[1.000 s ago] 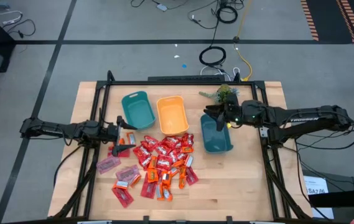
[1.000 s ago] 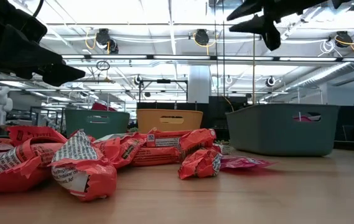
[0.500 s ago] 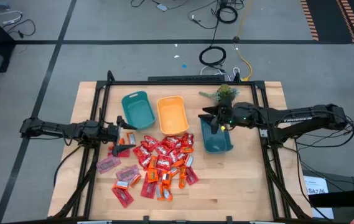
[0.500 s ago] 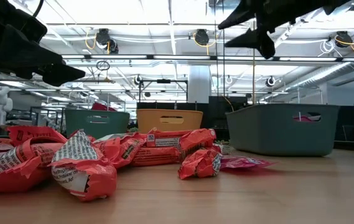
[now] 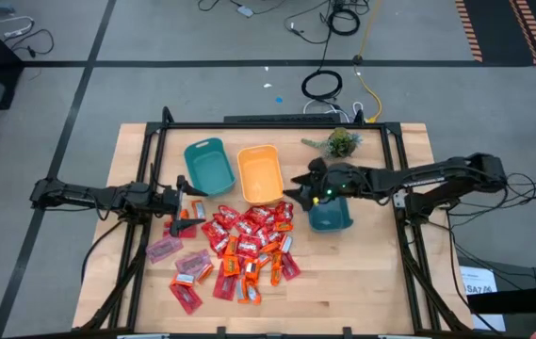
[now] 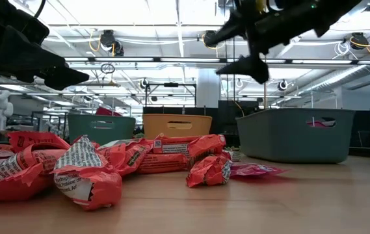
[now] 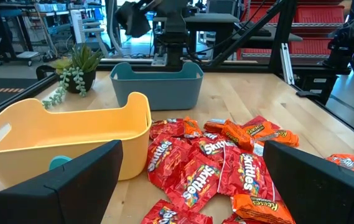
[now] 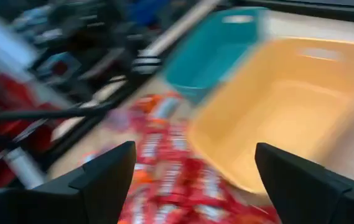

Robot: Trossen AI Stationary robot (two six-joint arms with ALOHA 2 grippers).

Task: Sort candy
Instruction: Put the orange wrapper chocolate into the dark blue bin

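Since a second ago the right gripper [image 5: 298, 191], jaws spread and empty, has swung left from over the dark teal bin [image 5: 328, 215] toward the candy [image 5: 239, 247] heaped at centre frame. Left gripper [image 5: 192, 211] waits released at the pile's left edge. Risk, as I judge it: descending into overlapping wrappers could pinch several candies or scatter them.

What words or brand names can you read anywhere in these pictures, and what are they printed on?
"Skittles": on the red candy packets in the pile.
"Reese's": on the orange candy packets beside them.
"TROSSEN": seemingly on the right arm, too small to be sure.
Fine print on the wrappers in the low view: unreadable.
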